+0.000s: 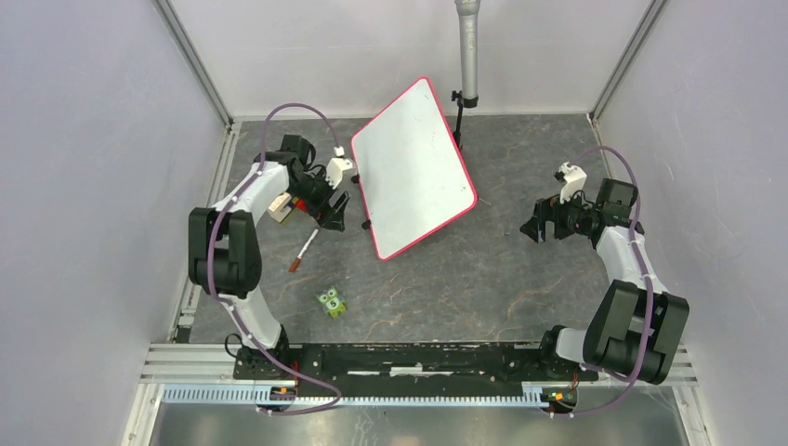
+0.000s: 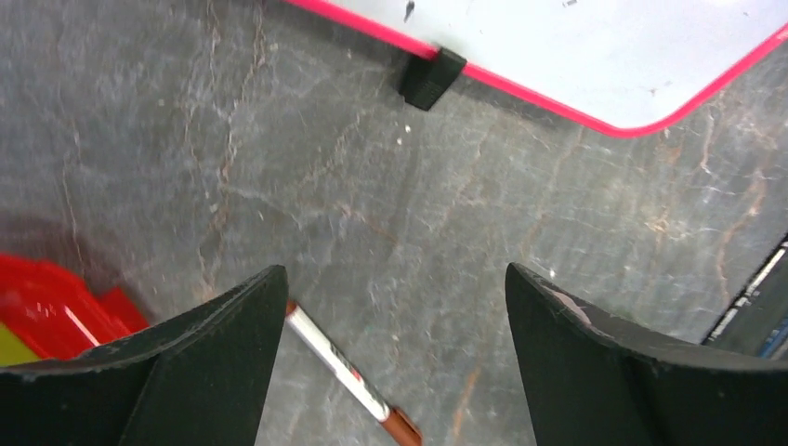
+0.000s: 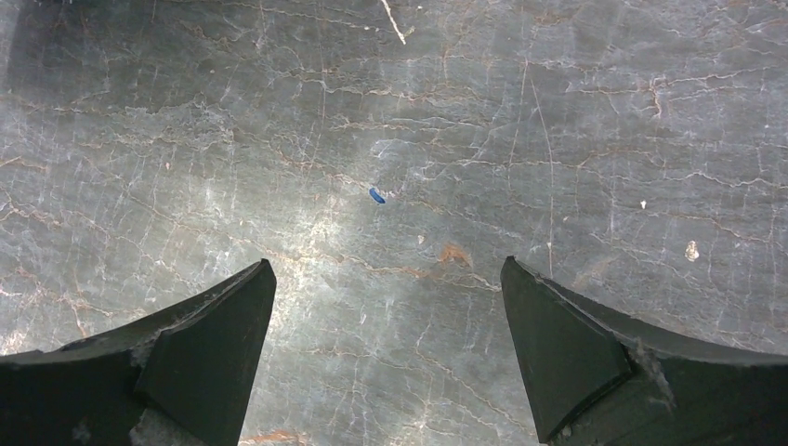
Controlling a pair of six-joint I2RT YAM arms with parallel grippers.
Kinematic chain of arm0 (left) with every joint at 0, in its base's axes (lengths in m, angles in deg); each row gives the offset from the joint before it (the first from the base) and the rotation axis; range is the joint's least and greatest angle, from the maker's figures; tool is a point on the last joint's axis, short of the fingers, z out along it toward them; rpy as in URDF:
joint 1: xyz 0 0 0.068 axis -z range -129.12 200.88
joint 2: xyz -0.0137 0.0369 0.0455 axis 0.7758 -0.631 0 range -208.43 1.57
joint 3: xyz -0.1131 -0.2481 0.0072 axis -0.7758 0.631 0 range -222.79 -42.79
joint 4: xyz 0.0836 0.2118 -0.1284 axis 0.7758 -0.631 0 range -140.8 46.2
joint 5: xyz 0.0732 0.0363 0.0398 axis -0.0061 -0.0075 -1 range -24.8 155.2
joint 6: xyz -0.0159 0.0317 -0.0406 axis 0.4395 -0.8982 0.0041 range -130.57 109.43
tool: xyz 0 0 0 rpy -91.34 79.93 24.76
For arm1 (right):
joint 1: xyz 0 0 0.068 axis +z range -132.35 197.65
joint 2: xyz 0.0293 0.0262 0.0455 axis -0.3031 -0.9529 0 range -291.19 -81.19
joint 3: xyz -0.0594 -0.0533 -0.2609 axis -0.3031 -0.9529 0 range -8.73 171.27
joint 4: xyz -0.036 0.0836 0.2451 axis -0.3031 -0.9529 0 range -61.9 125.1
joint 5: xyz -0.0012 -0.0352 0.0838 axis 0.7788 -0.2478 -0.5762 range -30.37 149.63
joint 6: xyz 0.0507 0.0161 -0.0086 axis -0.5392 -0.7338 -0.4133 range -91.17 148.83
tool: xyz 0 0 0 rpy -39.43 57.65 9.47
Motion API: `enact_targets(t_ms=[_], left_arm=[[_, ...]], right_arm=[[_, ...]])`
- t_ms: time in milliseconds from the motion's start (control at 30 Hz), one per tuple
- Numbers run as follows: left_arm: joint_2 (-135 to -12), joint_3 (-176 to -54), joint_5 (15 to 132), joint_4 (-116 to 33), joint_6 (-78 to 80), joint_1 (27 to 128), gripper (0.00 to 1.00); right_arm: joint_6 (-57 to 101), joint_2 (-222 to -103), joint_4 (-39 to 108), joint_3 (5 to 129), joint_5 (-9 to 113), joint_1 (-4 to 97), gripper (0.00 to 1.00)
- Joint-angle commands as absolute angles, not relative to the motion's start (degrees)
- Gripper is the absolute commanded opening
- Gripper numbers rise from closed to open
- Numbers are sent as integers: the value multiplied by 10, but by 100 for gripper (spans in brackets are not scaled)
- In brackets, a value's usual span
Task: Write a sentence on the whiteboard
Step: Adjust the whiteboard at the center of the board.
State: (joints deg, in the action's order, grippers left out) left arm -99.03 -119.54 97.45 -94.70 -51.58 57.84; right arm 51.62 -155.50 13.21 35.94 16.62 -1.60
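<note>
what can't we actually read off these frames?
Whiteboard: any writing. Top view is too small and washed out; left wrist view cuts off all but a corner.
Marker: one end is hidden behind a finger of the left gripper in the left wrist view; tiny in top view.
Red object: cut by the left wrist view's edge and that finger.
Blue speck: right wrist view, too small to identify.

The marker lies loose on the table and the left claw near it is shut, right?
Not quite: the left gripper is open, jaws wide apart, as the left wrist view shows. The marker does lie loose on the table.
</note>
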Motion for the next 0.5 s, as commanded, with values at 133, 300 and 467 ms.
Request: enact_targets(t_ms=[133,300,467], left_arm=[[-1030,-1185,994,-824,-622,621,87],[-1049,-1165,970,-793,-651,642,81],[-1064,-1148,955,-781,-669,661,77]], right_arm=[[527,-1547,144,350,158,-16,97],[530,-1554,142,350,158,-16,97],[533,-1556,140,350,159,-16,97]])
